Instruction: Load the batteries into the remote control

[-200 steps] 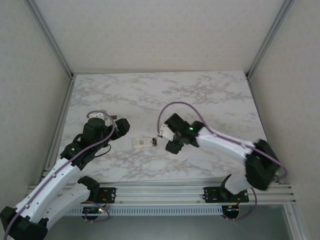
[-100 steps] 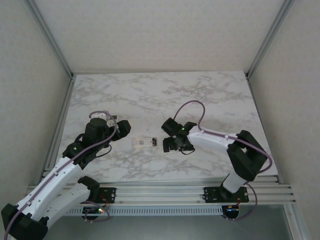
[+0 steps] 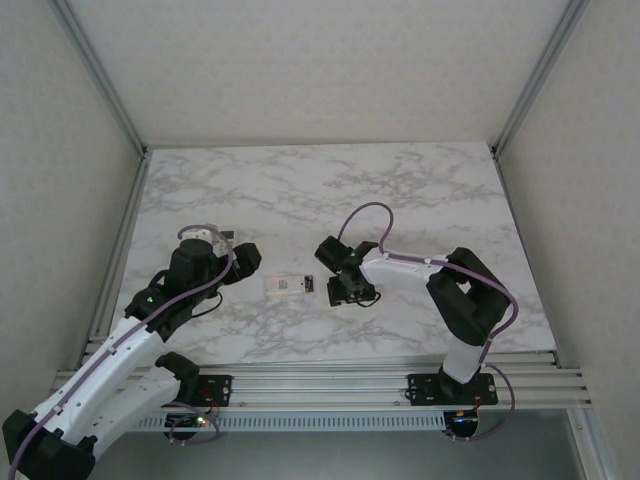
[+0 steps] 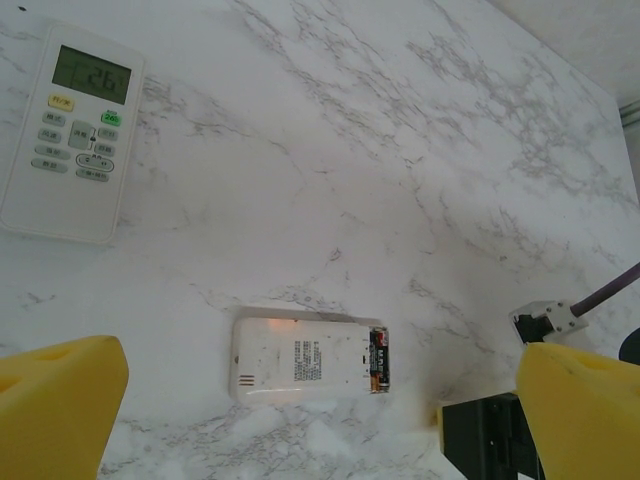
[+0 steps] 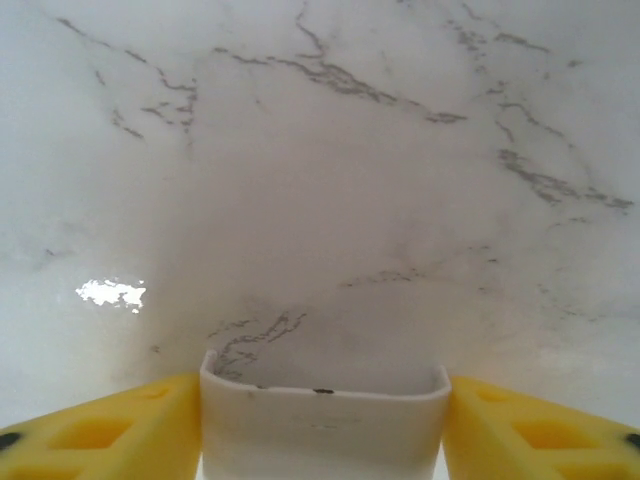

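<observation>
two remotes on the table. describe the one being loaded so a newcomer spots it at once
On the marble table, look near the front middle. The remote there lies face down, a white slab with a printed label on its back. Unlike the other remote, which lies face up showing a display and buttons, its end compartment is open with a dark battery inside.

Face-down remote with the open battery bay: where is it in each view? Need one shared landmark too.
Top external: face-down remote, slightly left of and below the picture's middle.
Left wrist: lower centre, with a battery in its right end.
Right wrist: a white plastic piece sits between the fingers; can't tell if it belongs to the remote.
Shared landmark: the marble table.
</observation>
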Motion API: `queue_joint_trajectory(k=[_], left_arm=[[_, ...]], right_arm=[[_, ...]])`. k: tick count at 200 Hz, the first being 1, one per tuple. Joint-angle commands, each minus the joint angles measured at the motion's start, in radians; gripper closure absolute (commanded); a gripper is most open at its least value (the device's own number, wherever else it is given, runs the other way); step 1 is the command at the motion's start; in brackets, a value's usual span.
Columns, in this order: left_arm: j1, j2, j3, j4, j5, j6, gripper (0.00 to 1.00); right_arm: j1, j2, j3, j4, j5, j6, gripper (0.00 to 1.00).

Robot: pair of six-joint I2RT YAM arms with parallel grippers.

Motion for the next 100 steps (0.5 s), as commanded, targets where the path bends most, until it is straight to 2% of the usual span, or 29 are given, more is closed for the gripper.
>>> queue_joint_trajectory(k=[1, 45, 79, 100], left_arm=[[0.001, 0.005, 0.010, -0.001, -0.016, -0.001, 0.01], [0.001, -0.005, 0.013, -0.007, -0.026, -0.003, 0.00], [0.002, -0.004, 0.007, -0.004, -0.033, -0.008, 0.00], [0.002, -0.005, 0.008, -0.016, -0.040, -0.012, 0.00]], right_arm=[[0.003, -0.019, 0.009, 0.024, -0.068, -0.113, 0.44], [-0.016, -0.099, 0.105, -0.002, -0.072, -0.526, 0.43], [-0.001, -0.063, 0.171, 0.020, -0.144, -0.930, 0.41], [0.000, -0.001, 0.236, -0.005, -0.146, -1.070, 0.36]])
